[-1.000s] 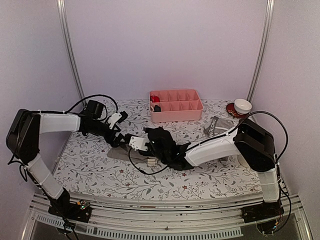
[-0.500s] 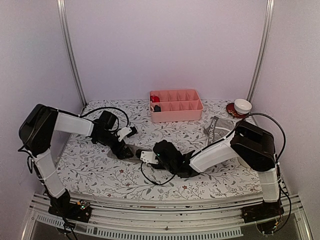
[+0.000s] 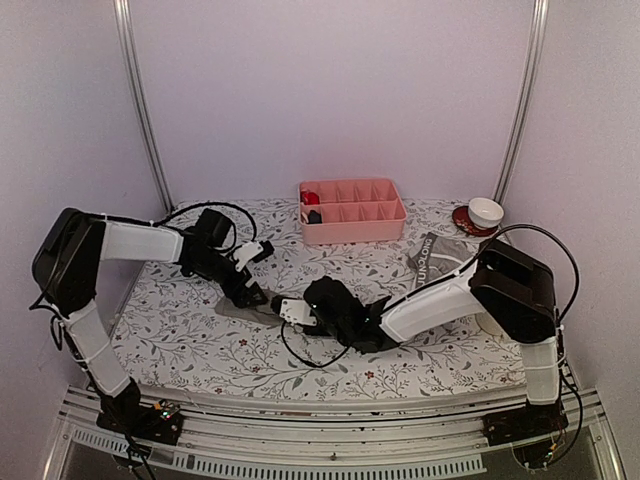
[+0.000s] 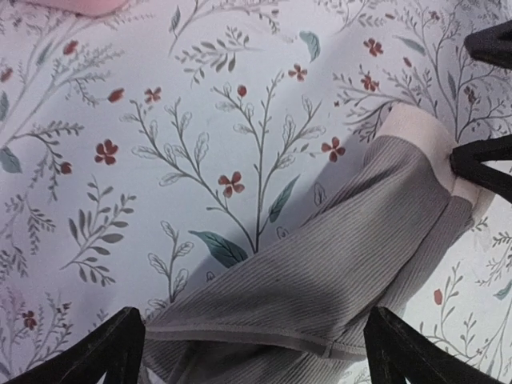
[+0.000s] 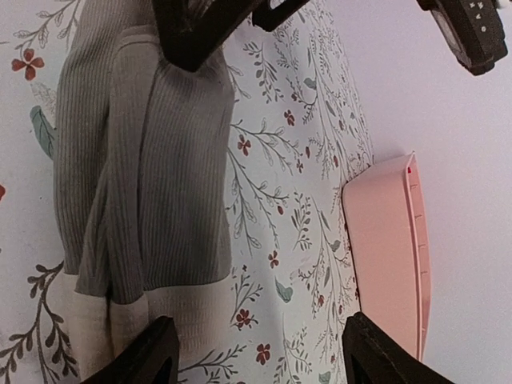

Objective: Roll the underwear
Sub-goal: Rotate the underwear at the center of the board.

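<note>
The plain grey ribbed briefs (image 4: pixel 320 272) lie folded lengthwise on the flowered cloth, pale waistband (image 4: pixel 420 132) at one end. My left gripper (image 4: pixel 256 356) hangs open right over their hemmed end, a finger on either side. My right gripper (image 5: pixel 264 356) is open at the waistband end (image 5: pixel 120 320), its left finger beside the waistband and bare cloth between the jaws. In the top view both grippers, left (image 3: pixel 252 292) and right (image 3: pixel 293 310), meet at the briefs (image 3: pixel 238 308). The grey boxer-briefs (image 3: pixel 437 258) with the dark lettered waistband lie at the right.
A pink divided tray (image 3: pixel 352 225) stands at the back middle, also at the right in the right wrist view (image 5: pixel 388 248). A white bowl (image 3: pixel 486 211) on a red saucer sits at the back right. Cables trail from both wrists over the table.
My left gripper has come forward and right, down to the briefs. My right gripper has dropped low and shifted right to the waistband end.
</note>
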`<state>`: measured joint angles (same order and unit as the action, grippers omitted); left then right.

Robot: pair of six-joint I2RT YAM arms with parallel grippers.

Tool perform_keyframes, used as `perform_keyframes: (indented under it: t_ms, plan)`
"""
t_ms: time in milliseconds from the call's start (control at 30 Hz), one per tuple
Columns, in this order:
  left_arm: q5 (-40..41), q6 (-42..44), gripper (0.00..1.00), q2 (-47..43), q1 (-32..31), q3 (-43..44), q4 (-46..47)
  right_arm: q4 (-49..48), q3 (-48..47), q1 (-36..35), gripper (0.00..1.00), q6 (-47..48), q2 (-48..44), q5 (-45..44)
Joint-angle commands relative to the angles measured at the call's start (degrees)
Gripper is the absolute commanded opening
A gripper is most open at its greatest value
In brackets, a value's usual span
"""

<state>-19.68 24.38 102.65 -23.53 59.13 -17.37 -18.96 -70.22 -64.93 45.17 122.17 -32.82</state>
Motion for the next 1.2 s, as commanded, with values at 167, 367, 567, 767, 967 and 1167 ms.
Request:
perform_keyframes:
  t_ms: [167, 367, 567, 767, 967, 1167]
  plan:
    - [-5.6, 0.5, 0.98, -12.7, 6.7, 1.9, -2.4, 12.9, -2.1, -1.7, 0.95, -9.6, -11.2, 1.2]
    - [-6.7, 0.3, 0.99, -13.9, 14.1, -3.3, 5.5, 17.2, -3.5, -4.1, 0.99, -11.3, -6.7, 2.2]
    - [-3.7, -3.0, 0.98, -16.9, 15.8, -9.7, 14.3, 19.0, -5.0, -4.1, 0.99, -12.5, -1.3, 2.0]
    - [-0.7, -4.6, 0.98, -19.2, 15.9, -13.7, 20.0, 20.7, -8.9, -2.0, 0.99, -13.4, 4.8, -0.3]
    - [1.4, -5.1, 0.99, -17.5, 15.9, -13.5, 20.7, 24.1, -18.3, 6.7, 0.99, -14.4, 10.1, -5.2]
    - [0.4, -3.9, 0.98, -14.2, 15.8, -12.0, 18.7, 27.7, -36.6, 14.2, 0.99, -13.0, 19.1, 1.2]
